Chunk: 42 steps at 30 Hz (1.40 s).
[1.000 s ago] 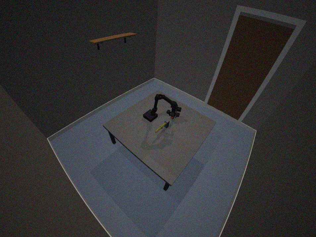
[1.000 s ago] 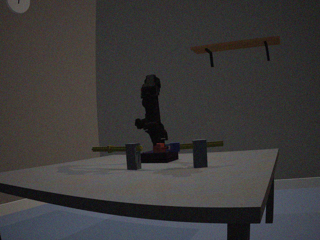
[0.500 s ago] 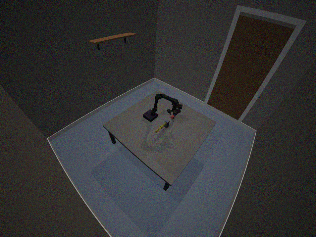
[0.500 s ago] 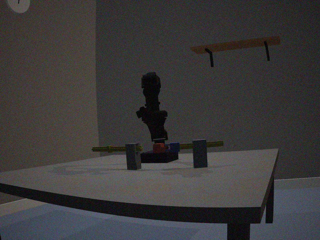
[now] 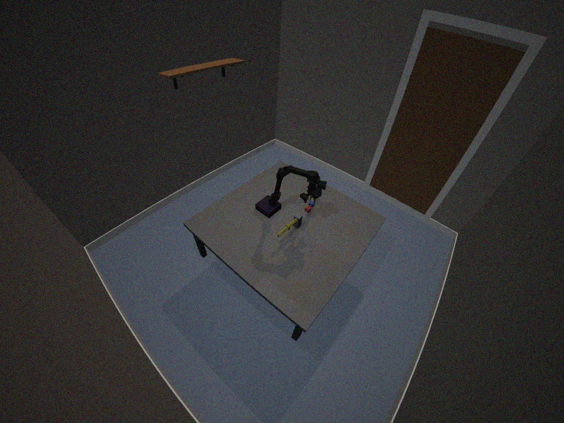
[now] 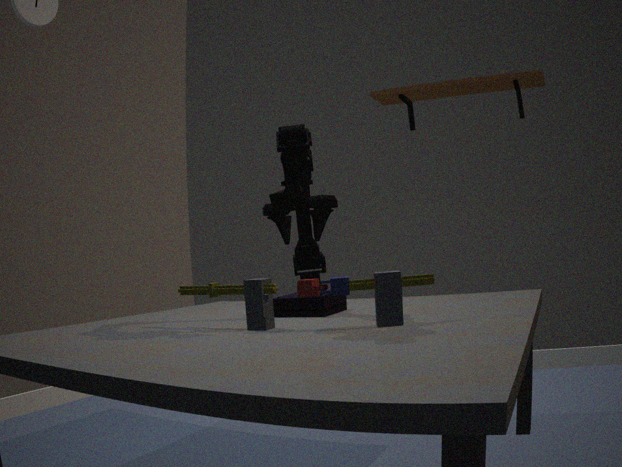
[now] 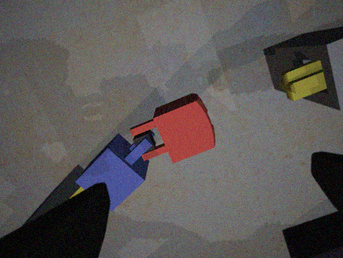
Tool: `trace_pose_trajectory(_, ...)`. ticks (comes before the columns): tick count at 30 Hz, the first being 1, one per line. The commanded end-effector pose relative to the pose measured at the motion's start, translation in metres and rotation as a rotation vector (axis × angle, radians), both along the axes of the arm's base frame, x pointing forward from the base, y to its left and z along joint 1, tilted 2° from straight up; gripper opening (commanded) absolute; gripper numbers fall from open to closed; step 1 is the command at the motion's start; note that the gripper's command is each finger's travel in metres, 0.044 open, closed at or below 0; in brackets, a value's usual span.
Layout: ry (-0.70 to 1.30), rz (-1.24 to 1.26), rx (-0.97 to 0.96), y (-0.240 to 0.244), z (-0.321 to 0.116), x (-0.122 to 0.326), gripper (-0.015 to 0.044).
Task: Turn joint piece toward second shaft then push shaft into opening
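The red joint piece [image 5: 307, 208] [image 6: 308, 287] [image 7: 187, 131] is hinged to the blue yoke [image 6: 340, 286] [image 7: 112, 173] on the first shaft [image 6: 361, 284]. In the wrist view its far end faces the second shaft [image 5: 287, 227] [image 6: 193, 289] [image 7: 306, 81], roughly in line with it, across a gap. The opening itself is hidden. The yellow second shaft runs through its grey block [image 5: 297, 222] [image 6: 254, 304], its tip sticking out a little on the joint side. My gripper [image 6: 302, 241] [image 7: 209, 178] is open and empty, above the joint and touching nothing.
The first shaft's grey block [image 6: 388, 299] stands beyond the blue yoke. A yellow collar [image 6: 212, 289] sits on the second shaft's outer part. The arm's dark base [image 5: 268, 206] [image 6: 311, 305] is on the table [image 5: 318, 273] [image 6: 301, 361] behind the joint.
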<state>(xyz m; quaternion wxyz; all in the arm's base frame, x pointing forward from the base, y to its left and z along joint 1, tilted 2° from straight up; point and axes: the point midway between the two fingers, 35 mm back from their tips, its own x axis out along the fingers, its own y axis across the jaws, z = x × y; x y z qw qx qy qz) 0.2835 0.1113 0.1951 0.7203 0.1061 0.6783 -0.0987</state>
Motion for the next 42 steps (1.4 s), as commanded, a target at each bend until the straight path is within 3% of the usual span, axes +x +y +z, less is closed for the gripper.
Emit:
trace_pose_trajectory(1, 0.0, 0.149, -0.022, 0.0, 0.013, -0.003, 0.044)
trace_pose_trajectory(15, 0.004, 0.193, -0.018, -0.002, 0.018, -0.005, 0.044)
trace_pose_trajectory(42, 0.148, -0.654, 0.281, -0.057, -0.019, -0.002, 0.044)
